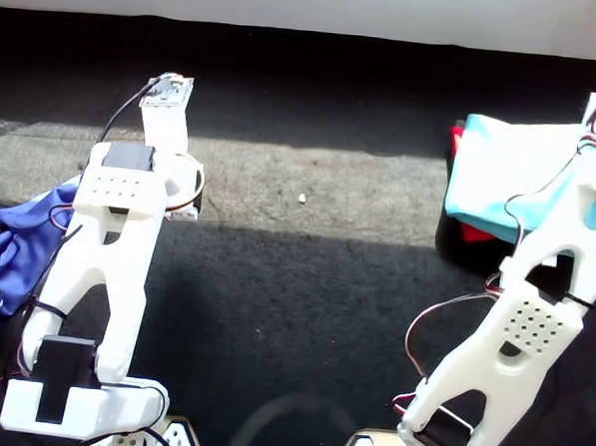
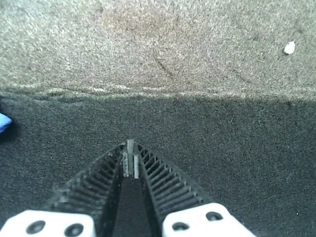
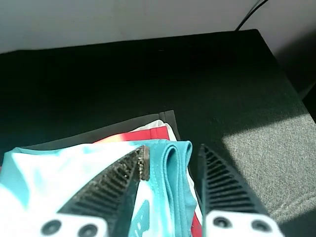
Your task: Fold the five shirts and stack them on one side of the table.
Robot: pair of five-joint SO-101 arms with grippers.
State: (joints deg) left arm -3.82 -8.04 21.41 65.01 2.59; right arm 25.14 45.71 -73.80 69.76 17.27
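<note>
One teal shirt (image 3: 59, 168) beneath right tool (image 3: 173, 151)

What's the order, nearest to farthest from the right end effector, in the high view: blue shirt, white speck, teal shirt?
1. Teal shirt, right side, beneath the right end effector.
2. White speck, mid-table.
3. Blue shirt, crumpled at the left edge.

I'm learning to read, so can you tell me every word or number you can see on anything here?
There is no text here that can be read.
teal shirt, on top of the stack: no letters or numbers can be made out on it.
blue shirt, crumpled at the table's edge: nothing can be read on it.
</note>
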